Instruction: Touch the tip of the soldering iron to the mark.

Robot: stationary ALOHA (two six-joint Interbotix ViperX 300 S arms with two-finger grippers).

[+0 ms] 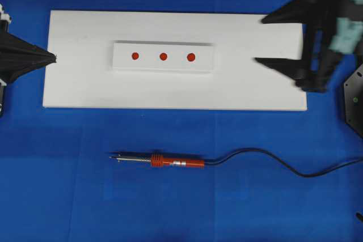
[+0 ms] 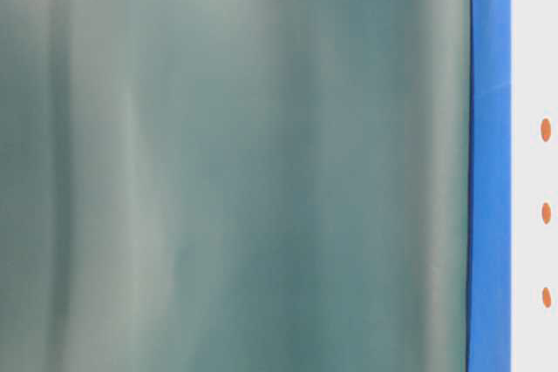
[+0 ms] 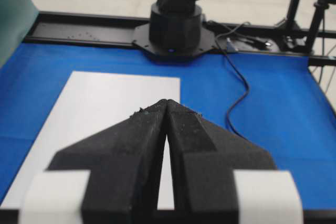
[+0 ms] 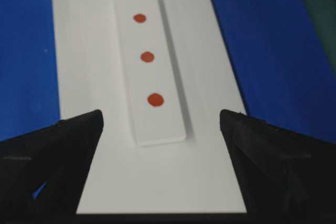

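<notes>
Right gripper (image 1: 258,39), at the right end of the white board (image 1: 79,83), with its two black fingers spread wide apart and nothing between them; in the right wrist view the fingers (image 4: 58,145) frame the near end of the board. Left gripper (image 1: 55,58), at the board's left edge, with its jaws pressed together and empty; the left wrist view shows the two foam-like black fingers (image 3: 136,140) meeting along a narrow seam, each with a white band at its base.

On the middle of the board lies a smaller raised white strip (image 1: 163,67) bearing three red-orange round marks (image 1: 163,56) in a row. No lettering, brand or label is legible on any surface.

Soldering iron (image 1: 170,162), lying flat on the blue table cover (image 1: 57,185), well apart from both grippers and just off the board's long edge, on the lower side in the overhead view. Its thin metal shaft points left, its ribbed red-orange handle lies to the right, and its black cord (image 1: 272,160) curves off to the right edge.

The table-level view is mostly filled by a blurred greenish surface (image 2: 235,180).
</notes>
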